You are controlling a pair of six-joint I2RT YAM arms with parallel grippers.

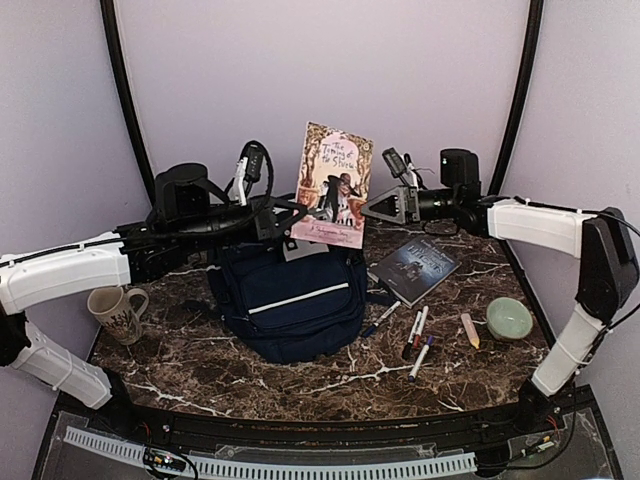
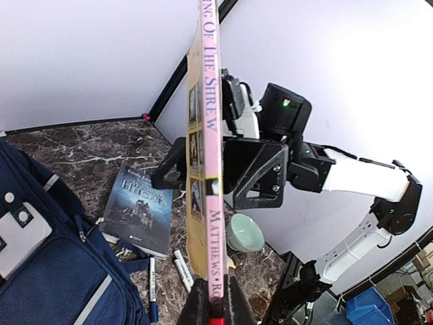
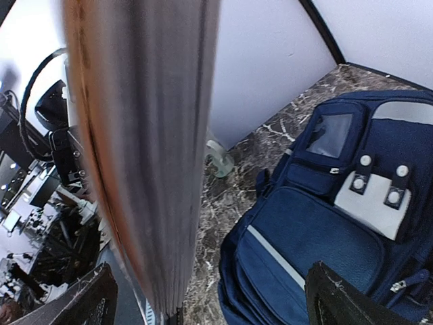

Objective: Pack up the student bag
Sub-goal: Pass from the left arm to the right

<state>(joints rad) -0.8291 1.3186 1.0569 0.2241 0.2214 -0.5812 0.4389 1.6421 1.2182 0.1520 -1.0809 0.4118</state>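
The navy student bag (image 1: 295, 300) lies on the marble table, white stripe on its front pocket; it also shows in the left wrist view (image 2: 40, 271) and the right wrist view (image 3: 325, 237). A pink-spined paperback, "The Taming of the Shrew" (image 1: 335, 185), is held upright above the bag's top. My left gripper (image 1: 285, 215) is shut on the lower end of its spine (image 2: 215, 298). My right gripper (image 1: 375, 207) is open at the book's right edge, its fingers (image 2: 260, 169) straddling the book. The page edge (image 3: 149, 156) fills the left of the right wrist view.
A dark "Wuthering Heights" book (image 1: 415, 268) lies right of the bag, with several markers (image 1: 415, 335) and a pencil stub (image 1: 469, 330) in front of it. A green bowl (image 1: 509, 319) stands at the right. A mug (image 1: 118, 312) stands at the left.
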